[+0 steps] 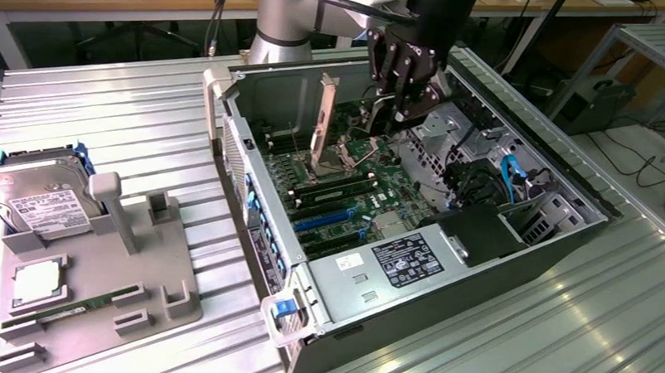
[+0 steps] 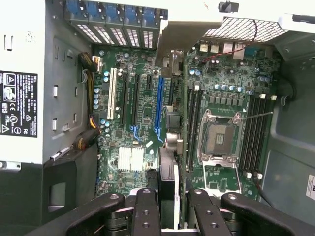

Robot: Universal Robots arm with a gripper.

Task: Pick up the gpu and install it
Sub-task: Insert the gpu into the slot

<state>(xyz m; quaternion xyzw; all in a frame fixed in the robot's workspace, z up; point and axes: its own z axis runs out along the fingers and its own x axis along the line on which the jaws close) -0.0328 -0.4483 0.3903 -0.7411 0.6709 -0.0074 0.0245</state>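
Observation:
My gripper (image 1: 393, 106) hangs inside the open computer case (image 1: 552, 244), shut on the gpu (image 1: 363, 125). The card is held on edge, and its pale metal bracket strip (image 1: 325, 103) stands upright toward the case's rear wall. In the wrist view the gpu (image 2: 168, 177) runs edge-on between my two black fingers (image 2: 146, 211), away from the camera toward the rear slot openings. It hovers over the motherboard (image 2: 142, 108), just beside the long blue slot (image 2: 158, 108) and apart from the board. The gripper (image 2: 167, 204) is closed on the card's near end.
A grey power supply (image 1: 402, 263) with a black label fills the case's near end. The CPU socket (image 2: 219, 140) and memory slots lie beside the card. Outside, on the exterior view's left, a grey fixture (image 1: 141, 271) holds a silver hard drive (image 1: 39, 201) and a green memory stick (image 1: 79, 306).

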